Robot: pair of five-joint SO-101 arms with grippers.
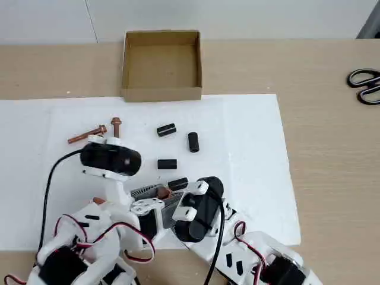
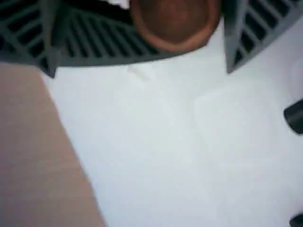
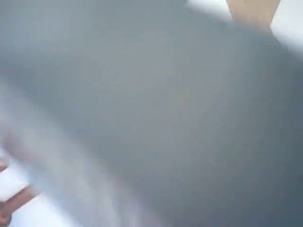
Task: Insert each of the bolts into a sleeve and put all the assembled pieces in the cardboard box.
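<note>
White sheet (image 2: 165, 156), bolt (image 2: 173, 21) in L pincer (image 2: 138, 70)

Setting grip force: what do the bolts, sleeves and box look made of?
The bolts look like copper-coloured metal with a slight sheen, though coated plastic is possible. The sleeves are black and matte, likely plastic or rubber; the look does not settle which. The cardboard box is plain brown cardboard, matte, with thin walls and an open top.
</note>
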